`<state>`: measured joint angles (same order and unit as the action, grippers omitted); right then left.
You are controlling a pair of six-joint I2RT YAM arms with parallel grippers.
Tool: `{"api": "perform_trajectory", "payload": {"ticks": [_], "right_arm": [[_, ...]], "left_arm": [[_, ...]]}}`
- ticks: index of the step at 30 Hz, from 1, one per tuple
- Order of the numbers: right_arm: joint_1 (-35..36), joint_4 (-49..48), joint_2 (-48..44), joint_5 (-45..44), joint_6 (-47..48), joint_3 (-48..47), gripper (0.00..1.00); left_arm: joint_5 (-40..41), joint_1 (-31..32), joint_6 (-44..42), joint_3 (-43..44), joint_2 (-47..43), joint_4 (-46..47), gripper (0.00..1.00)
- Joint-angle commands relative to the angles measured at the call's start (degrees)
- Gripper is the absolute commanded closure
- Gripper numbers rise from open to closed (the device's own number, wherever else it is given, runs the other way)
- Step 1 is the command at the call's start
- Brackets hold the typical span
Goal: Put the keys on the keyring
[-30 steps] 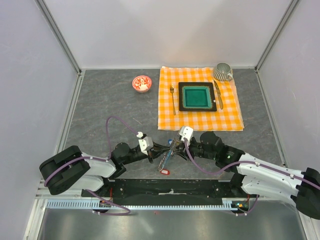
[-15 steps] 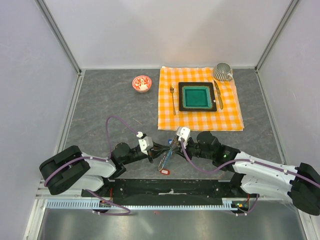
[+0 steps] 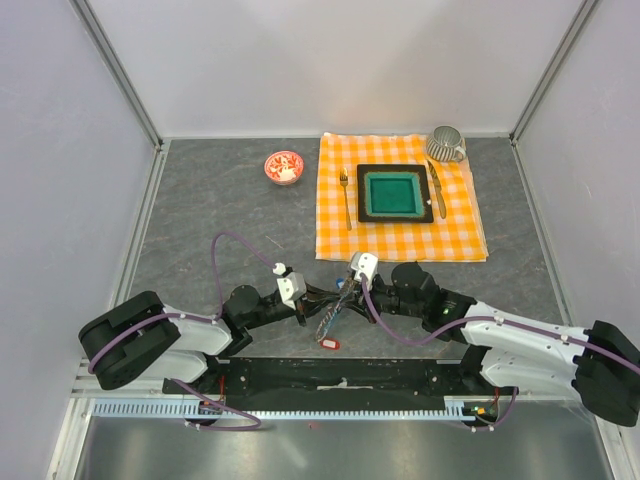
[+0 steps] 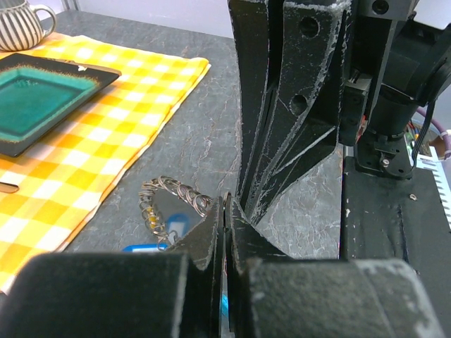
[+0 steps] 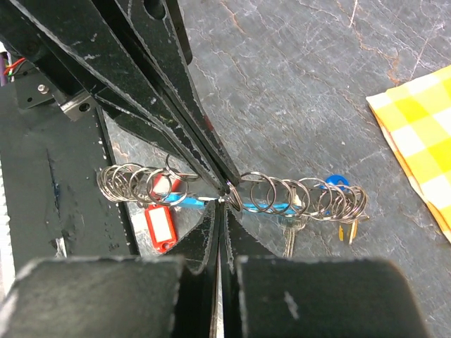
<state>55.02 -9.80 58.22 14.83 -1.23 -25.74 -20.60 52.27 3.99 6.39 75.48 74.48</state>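
Left claw [image 4: 226, 211], right claw [image 5: 220, 204] both pinch keyring [image 5: 282, 193].
Keys [image 5: 161, 229] hang along it; threading looks partly done, not finished.

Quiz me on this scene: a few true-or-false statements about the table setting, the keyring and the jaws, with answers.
1. The fork lies left of the plate. True.
2. The mug stands on the plate. False: it stands at the cloth's far right corner.
3. The left gripper and right gripper have shut jaws. True.
4. The red tag lies on the cloth. False: it lies on the table, near the arms.
5. The keyring is beside the bowl. False: it is between the grippers.
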Motion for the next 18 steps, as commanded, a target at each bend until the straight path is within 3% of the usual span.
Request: {"api": "perform_trajectory", "payload": {"ticks": [1,7,13,18], "right_arm": [[0.52,-4.96,0.49,1.69,-1.40,-0.63,1.00],[0.61,-2.78,1.11,6.08,-1.32,-2.12,1.00],[0.70,9.17,-2.66,9.07,-0.35,-4.32,0.97],[0.61,15.33,-5.48,6.10,-0.70,-6.42,1.00]], "left_arm": [[0.47,0.38,1.28,0.90,0.10,20.80,0.98],[1.00,0.46,0.85,0.73,-0.16,20.80,0.98],[3.46,0.46,-1.09,-0.59,-1.65,20.10,0.98],[3.90,0.46,-2.23,-0.77,-3.76,16.14,0.98]]}}
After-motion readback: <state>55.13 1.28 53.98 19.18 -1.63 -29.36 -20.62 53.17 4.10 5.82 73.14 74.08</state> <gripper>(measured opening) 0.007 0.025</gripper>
